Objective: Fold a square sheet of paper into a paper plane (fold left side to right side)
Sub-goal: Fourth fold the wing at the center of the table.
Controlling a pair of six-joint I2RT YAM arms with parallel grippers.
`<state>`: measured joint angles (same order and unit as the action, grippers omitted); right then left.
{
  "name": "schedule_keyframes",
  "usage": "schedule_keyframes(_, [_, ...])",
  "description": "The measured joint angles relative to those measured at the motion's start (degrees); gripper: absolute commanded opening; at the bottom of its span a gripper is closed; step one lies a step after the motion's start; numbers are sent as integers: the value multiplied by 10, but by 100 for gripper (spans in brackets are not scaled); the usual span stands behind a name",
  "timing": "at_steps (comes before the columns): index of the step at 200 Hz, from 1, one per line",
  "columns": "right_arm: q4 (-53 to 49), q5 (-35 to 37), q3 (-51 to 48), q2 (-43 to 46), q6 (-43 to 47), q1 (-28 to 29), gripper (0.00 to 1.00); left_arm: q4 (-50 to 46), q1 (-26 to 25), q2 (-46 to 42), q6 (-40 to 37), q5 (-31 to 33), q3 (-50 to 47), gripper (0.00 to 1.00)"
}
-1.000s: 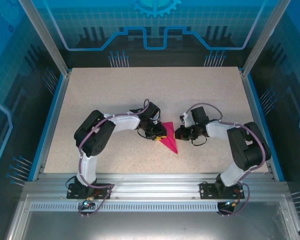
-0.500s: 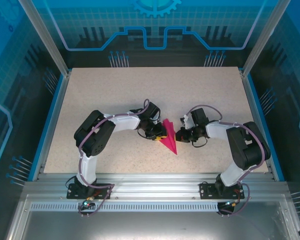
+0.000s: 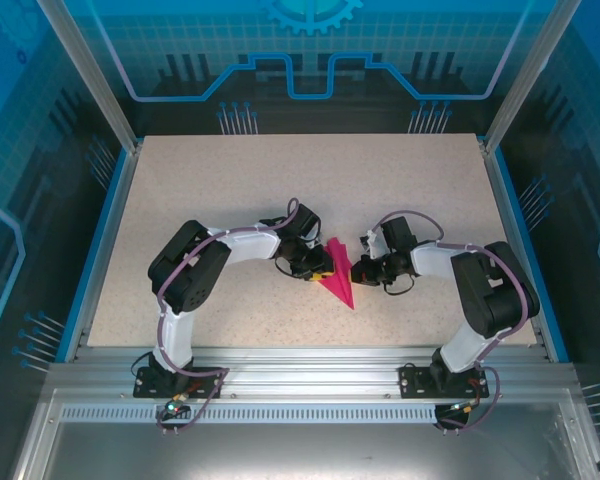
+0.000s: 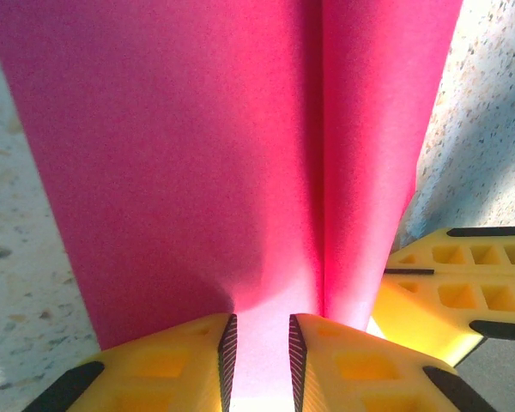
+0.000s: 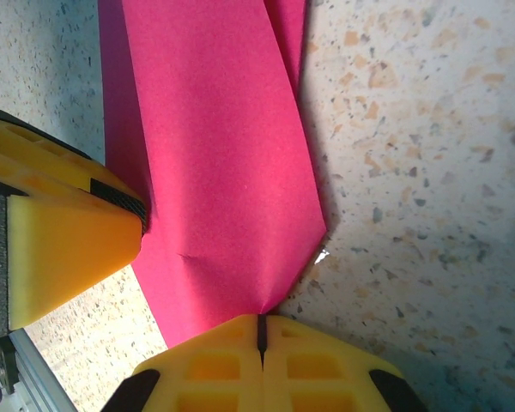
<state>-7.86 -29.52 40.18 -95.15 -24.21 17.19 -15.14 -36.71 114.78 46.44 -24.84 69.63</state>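
Both grippers on the paper plane at frame centre: left gripper, part open, rests beside its centre ridge, right gripper, fully closed, presses its edge; likely mid-crease, next needs a firm press along the fold.

A speckled beige tabletop carries the scene. The magenta paper plane lies near its middle. Its point faces the near edge.

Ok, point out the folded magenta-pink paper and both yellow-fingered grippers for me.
folded magenta-pink paper (image 3: 340, 283): top external view, middle of the dart.
left gripper (image 4: 259, 352): left wrist view, gap between fingertips.
right gripper (image 5: 261, 330): right wrist view, seam of closed fingertips.
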Motion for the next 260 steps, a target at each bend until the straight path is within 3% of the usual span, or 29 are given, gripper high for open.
schedule_keyframes(260, [2, 2, 16, -14, 0, 1, 0, -1, 0, 0, -2, 1, 0, 28])
